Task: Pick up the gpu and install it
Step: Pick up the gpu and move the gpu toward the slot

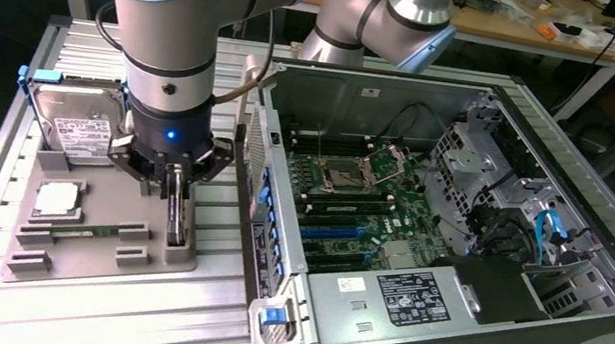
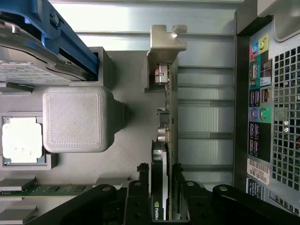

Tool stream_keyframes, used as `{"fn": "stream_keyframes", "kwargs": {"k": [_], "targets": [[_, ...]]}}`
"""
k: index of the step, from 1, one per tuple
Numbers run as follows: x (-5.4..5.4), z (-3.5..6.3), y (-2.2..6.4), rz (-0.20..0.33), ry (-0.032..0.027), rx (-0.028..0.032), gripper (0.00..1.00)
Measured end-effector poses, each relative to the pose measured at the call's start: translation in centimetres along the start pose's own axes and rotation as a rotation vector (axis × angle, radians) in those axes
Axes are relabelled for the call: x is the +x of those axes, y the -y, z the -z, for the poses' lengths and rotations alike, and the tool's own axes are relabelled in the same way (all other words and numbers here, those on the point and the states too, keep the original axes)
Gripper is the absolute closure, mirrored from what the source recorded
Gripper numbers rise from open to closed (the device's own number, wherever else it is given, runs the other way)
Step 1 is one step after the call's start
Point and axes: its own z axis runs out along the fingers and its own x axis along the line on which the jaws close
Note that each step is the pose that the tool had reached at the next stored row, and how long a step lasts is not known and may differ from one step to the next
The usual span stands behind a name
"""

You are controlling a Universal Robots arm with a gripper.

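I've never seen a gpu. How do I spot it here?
Find the big open computer case, then the grey tray beside it on the exterior view's left. The gpu stands on edge along the tray's side nearest the case, under the robot's hand. It is a thin dark strip, unlike the silver labelled hard drive and the green memory stick.

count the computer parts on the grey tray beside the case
4: the hard drive propped at one end, the cpu next to it, the memory stick beyond that, the gpu edge-on under the tool. The arm may hide others.
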Motion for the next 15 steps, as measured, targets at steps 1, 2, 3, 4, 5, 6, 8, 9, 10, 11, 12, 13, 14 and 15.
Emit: {"fn": "stream_keyframes", "kwargs": {"k": [1,2,3,4,5,6,8,9,10,11,12,13,14,15], "targets": [[0.00,0.00,0.00,0.000,0.0000,0.0000,0.68],[0.00,0.00,0.00,0.000,0.0000,0.0000,0.73],[0.00,0.00,0.00,0.000,0.0000,0.0000,0.73],[0.00,0.00,0.00,0.000,-0.0001,0.0000,0.73],[0.00,0.00,0.00,0.000,0.0000,0.0000,0.73],[0.00,0.00,0.00,0.000,0.0000,0.0000,0.73],[0.00,0.00,0.00,0.000,0.0000,0.0000,0.73],[0.00,0.00,0.00,0.000,0.0000,0.0000,0.73],[0.00,0.00,0.00,0.000,0.0000,-0.0002,0.73],[0.00,0.01,0.00,0.000,0.0002,-0.0004,0.73],[0.00,0.15,-0.01,0.000,0.0003,-0.0003,0.73],[-0.01,0.30,-0.01,0.000,0.0004,-0.0002,0.73],[-0.01,0.53,-0.03,0.000,0.0010,-0.0002,0.73],[-0.02,0.80,-0.04,0.000,0.0015,-0.0003,0.73]]}}
